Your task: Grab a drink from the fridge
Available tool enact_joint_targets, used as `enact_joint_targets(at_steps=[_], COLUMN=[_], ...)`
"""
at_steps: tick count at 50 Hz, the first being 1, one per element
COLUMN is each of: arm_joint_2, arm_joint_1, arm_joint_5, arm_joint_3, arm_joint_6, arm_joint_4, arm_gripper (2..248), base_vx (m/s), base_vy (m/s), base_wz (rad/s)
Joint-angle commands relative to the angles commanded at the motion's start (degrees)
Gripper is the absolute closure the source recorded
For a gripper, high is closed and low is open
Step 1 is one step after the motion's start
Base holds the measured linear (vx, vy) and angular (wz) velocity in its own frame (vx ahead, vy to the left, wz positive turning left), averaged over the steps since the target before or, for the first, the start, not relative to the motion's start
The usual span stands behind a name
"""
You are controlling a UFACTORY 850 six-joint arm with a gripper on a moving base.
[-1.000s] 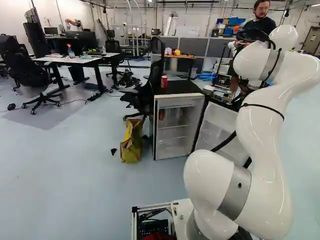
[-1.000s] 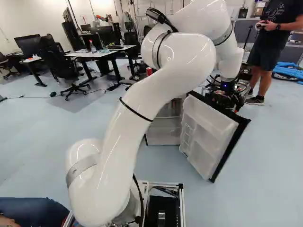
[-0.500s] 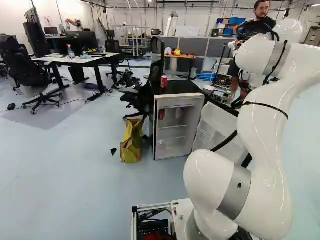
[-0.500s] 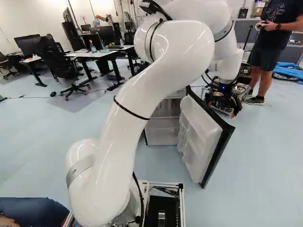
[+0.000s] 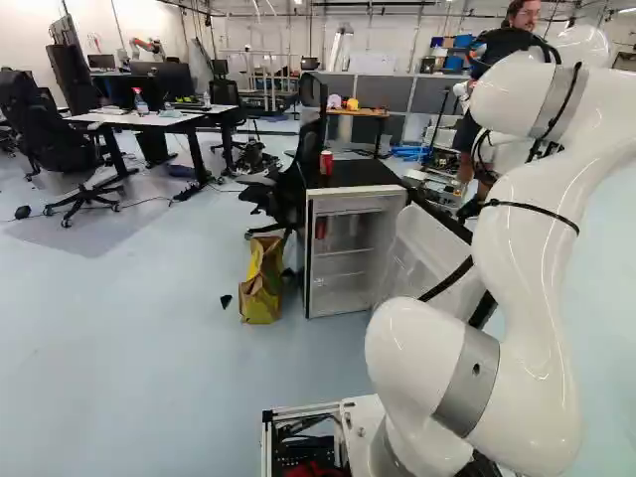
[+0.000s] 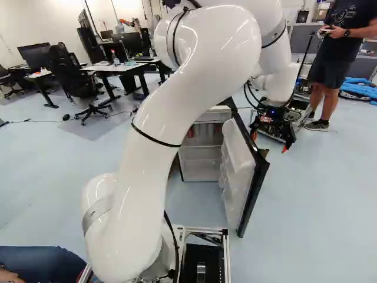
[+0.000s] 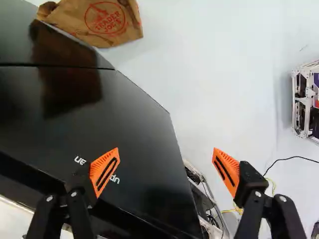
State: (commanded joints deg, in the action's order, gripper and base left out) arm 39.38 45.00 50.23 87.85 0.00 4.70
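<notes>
Can (image 5: 320, 229), red, inside the open fridge (image 5: 310, 268), standing high in the compartment toward its left side in the left base view; probably not the drink to fetch. Second can (image 5: 326, 162), also red, on the fridge's black top (image 5: 360, 174), near the left edge there. Ahead of the compartment and off to its right in both base views, door (image 6: 234, 177), standing well open, shelved inner side toward the fridge. Beyond that, gripper (image 7: 165, 172), released and holding nothing, orange pads (image 7: 104, 172) wide apart; in the wrist view, one finger over the door's glossy dark outer face, the other over bare floor (image 7: 224, 89). Contact with the door impossible to tell from here. Near the same dark face, brown paper bag (image 7: 107, 22) on the floor.

Step in hand, by the look of it: closing the fridge, with the door already swung partway in. Next, push the door's outer face on toward the compartment until it shuts. Main risk: snagging the door and pushing it shut.
</notes>
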Motion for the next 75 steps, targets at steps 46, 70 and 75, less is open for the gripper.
enact_joint_targets(at_steps=[46, 70, 75], arm_joint_2=[-8.4, -11.2, -11.7], arm_joint_1=[-4.3, -8.6, -9.6], arm_joint_5=[1.7, 1.7, 1.7], arm_joint_3=[-13.7, -18.3, -19.2], arm_joint_6=[0.0, 0.0, 0.0], arm_joint_4=[0.0, 0.0, 0.0], arm_gripper=[3, 3, 3], base_vx=[0.000, 0.000, 0.000], base_vy=[0.000, 0.000, 0.000], base_wz=[0.000, 0.000, 0.000])
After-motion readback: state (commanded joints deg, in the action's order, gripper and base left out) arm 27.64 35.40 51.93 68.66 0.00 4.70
